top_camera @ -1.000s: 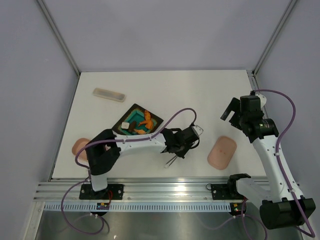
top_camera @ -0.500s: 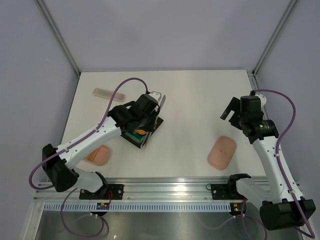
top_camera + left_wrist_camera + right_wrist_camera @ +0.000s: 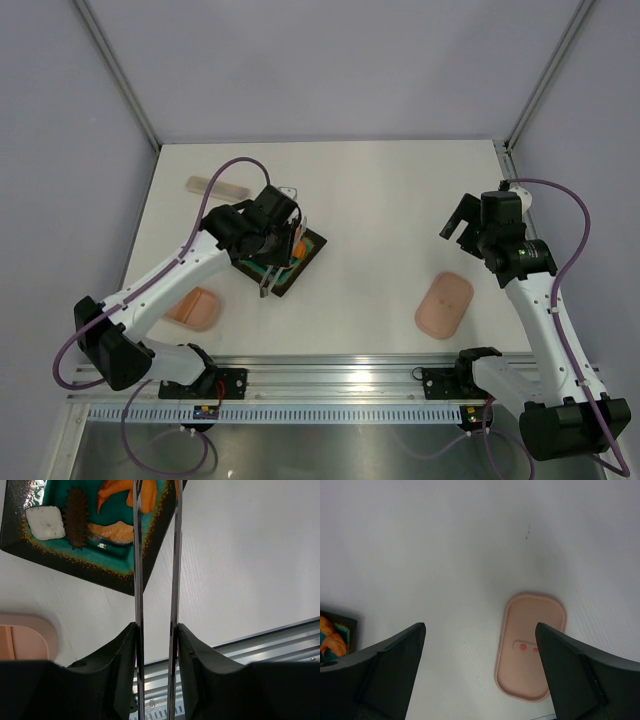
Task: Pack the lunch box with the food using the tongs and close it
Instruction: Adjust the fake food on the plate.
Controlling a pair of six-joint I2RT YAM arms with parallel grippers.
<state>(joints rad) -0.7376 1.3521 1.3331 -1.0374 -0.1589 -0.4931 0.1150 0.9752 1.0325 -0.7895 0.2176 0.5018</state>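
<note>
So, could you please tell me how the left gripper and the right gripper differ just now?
The left gripper clamps slim silver metal tongs; the right gripper is open and empty. The left gripper's tongs point over the dark square tray with teal centre; the right gripper faces the salmon-pink oval lid. Both are black two-finger grippers.

One table (image 3: 400,190), two robot arms, left arm (image 3: 165,285) and right arm (image 3: 548,310). One pair of silver tongs (image 3: 138,580). One dark square tray (image 3: 75,566) carries four toy food pieces: one white block (image 3: 45,522), one dark brown lump (image 3: 77,517), one orange shrimp-like piece (image 3: 117,489) and one orange-tan piece (image 3: 114,531). One pink lunch box (image 3: 195,307) lies near left, its one lid (image 3: 445,305) near right, and one pale translucent case (image 3: 217,187) far left.
</note>
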